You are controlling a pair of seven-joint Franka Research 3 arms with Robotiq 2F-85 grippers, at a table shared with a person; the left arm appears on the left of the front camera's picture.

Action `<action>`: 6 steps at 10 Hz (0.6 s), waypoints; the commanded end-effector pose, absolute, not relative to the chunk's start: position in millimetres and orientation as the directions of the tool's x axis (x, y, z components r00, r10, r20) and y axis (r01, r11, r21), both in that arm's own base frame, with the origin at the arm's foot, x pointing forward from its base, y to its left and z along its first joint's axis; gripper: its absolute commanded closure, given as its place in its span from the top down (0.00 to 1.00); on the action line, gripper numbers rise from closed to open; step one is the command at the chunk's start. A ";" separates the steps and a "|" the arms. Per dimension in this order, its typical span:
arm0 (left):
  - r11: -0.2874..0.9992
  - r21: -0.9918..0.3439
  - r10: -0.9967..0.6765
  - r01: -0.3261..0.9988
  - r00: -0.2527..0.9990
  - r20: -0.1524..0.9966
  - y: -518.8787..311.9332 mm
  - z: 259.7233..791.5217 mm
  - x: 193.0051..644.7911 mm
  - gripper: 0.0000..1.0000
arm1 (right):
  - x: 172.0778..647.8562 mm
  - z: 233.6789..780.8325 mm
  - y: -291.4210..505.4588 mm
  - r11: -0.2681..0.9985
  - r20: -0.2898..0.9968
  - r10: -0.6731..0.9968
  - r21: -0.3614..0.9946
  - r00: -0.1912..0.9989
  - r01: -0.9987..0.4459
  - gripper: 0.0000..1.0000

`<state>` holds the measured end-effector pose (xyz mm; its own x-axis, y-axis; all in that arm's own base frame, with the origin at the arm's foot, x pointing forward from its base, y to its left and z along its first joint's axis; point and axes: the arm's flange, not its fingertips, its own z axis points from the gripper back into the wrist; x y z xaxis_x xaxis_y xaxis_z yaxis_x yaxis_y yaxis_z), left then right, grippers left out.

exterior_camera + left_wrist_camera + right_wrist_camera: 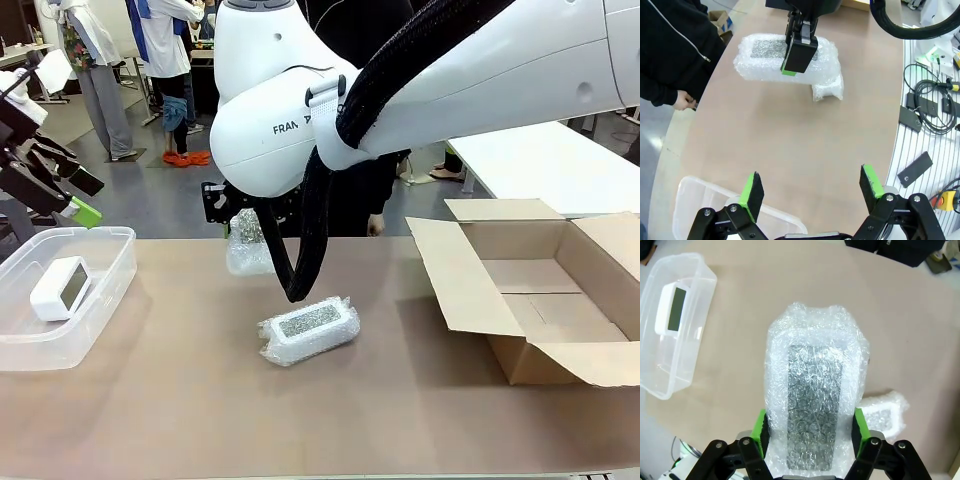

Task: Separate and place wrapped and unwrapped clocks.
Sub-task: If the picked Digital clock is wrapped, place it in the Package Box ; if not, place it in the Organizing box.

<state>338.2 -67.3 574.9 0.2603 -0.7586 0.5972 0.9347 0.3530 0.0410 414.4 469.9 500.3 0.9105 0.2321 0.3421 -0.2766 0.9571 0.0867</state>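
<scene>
Grip closed — right gripper (810,426) clamping wrapped clock (812,390) above far-middle table (200,420), long axis running along the fingers (759,430), grey face showing to the wrist camera. Second wrapped clock (308,330) lying near-middle, long axis left-right, face up. Left gripper (811,189) gaping wide over left tub (690,200) — bare clock (60,288) resting inside.

table (200,420): light brown, matte, across the lower frame | floor (150,200): grey, smooth, faintly shining, upper left | second table (540,165): white top, upper right, behind the brown one | light: even indoor light, shadows soft
</scene>
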 end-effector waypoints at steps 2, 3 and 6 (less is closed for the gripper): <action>0.358 0.042 -0.760 0.933 0.265 0.593 -68.3 575.7 337.3 1.00 | 416.7 503.1 471.4 0.959 0.346 0.232 0.073 0.909 -0.273 0.56; 0.358 0.042 -0.760 0.933 0.265 0.593 -68.3 575.7 337.3 1.00 | 416.7 503.1 471.4 0.959 0.346 0.232 0.073 0.909 -0.273 0.56; 0.358 0.042 -0.760 0.933 0.265 0.593 -68.3 575.7 337.3 1.00 | 424.9 538.7 431.4 0.969 0.367 0.194 0.074 0.910 -0.237 0.78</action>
